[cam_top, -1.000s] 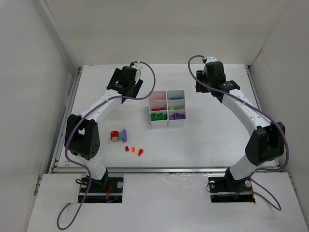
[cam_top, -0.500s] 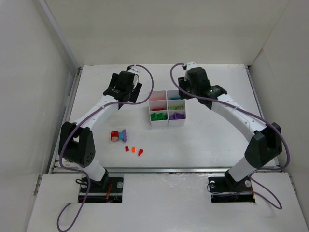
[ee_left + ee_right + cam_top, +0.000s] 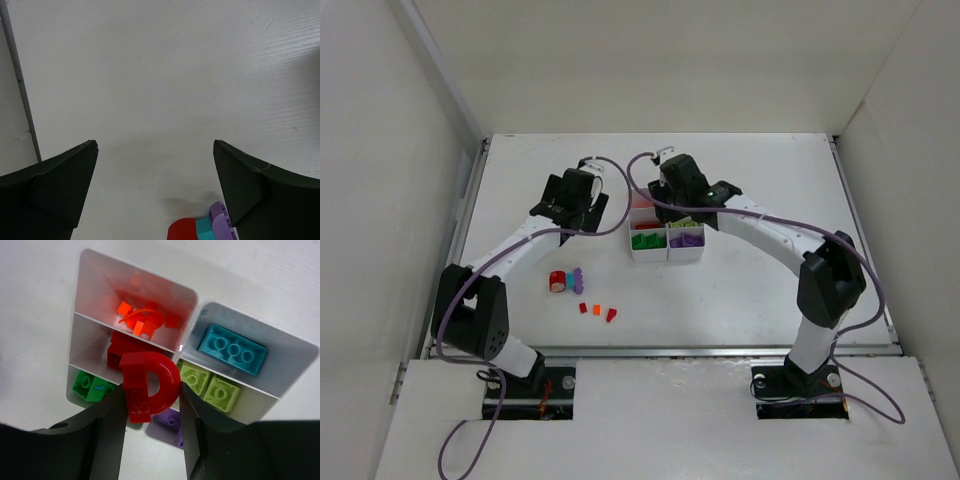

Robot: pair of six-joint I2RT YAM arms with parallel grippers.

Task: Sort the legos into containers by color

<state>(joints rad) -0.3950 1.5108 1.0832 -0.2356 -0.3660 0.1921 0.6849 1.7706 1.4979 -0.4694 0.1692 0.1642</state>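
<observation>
Legos (image 3: 137,315) fill the tray (image 3: 95,290) by color. One row of three compartments holds orange bits, then red pieces (image 3: 117,347), then green ones (image 3: 92,386). The other row holds a cyan brick (image 3: 232,349), yellow-green bricks (image 3: 210,385) and purple ones (image 3: 167,420).

The right fingers (image 3: 107,430) grip a red D-shaped lego (image 3: 150,382) by its two sides and hold it above the middle of the tray. In the top view the right arm reaches over the tray's far right part.

The left fingers (image 3: 55,185) stand wide apart with nothing between them, above the bare white surface (image 3: 165,75). A cluster (image 3: 200,227) of red, cyan and purple pieces, touching one another, shows at the bottom edge of the left wrist view. In the top view it lies to the near left of the tray, well apart from it. Three small bits lie a little nearer the arm bases: a red bit (image 3: 583,308), an orange bit (image 3: 596,309) and a second red bit (image 3: 611,315).
</observation>
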